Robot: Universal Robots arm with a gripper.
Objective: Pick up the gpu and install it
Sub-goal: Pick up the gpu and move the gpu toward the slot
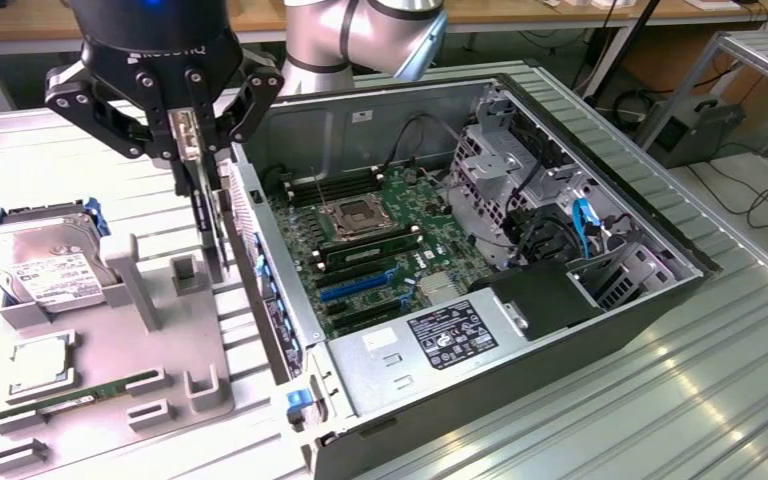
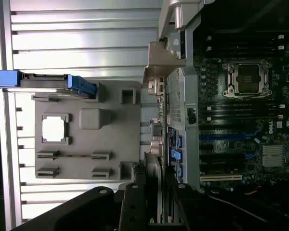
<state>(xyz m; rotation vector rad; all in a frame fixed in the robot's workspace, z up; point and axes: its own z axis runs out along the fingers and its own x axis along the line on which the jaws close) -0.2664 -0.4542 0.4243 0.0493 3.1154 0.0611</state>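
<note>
Item: gpu [image 1: 208, 220], thin black card hanging upright, seemingly pinched at its top by the claw [image 1: 187, 140], at ten o'clock of the computer case [image 1: 357, 125]. Handling: hold vertical, square to slot.

The tool [image 1: 195, 150] bears "ROBOTIQ" (power-supply label [image 1: 451, 331] illegible).

The gpu [image 1: 207, 215] is a thin black card seen edge-on. It hangs upright with its long side vertical and its upper end clamped in the gripper [image 1: 188, 150]. It hangs over the gap between the grey parts holder [image 1: 184, 350] and the rear wall of the open computer case [image 1: 518, 385].
</note>
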